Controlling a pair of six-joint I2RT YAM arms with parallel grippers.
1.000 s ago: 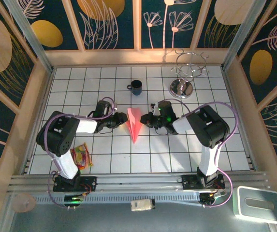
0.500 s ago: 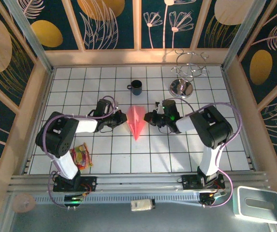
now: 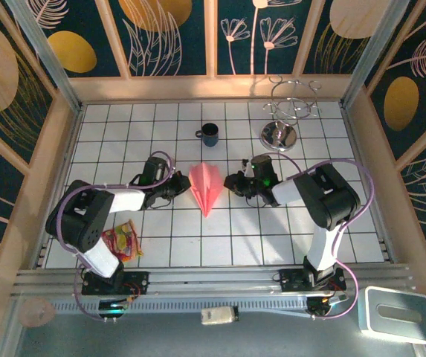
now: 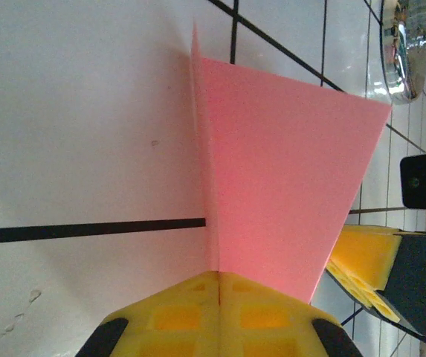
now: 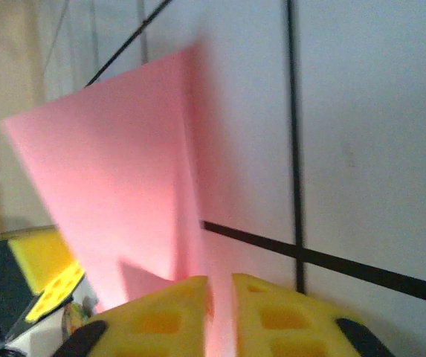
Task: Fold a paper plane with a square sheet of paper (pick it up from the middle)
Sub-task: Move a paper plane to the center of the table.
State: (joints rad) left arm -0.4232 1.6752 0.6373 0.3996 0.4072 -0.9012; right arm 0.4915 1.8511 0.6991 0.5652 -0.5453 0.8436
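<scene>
Left pincer (image 4: 218,294): pads pressed together, clamped on the left wing edge of the paper plane (image 4: 287,171). A second ago it was not fully closed.

Right pincer (image 5: 221,301): pads a little apart with the right wing edge in the gap, so I read my grip there as easing off (can't tell if the paper touches both pads).

Change: a second ago the plane was already a dart, only narrower. Now its wings are spread into a wider, flatter dart, and my left pincer is still beside the plane.

The plane lies mid-counter between my pincers, nose toward the near edge, tail toward the far edge.

My read: wings are opened and folding looks about done. What's left is letting go and taking it from the middle.

Dark cup (image 3: 210,134) sits toward the far edge, well apart.
</scene>
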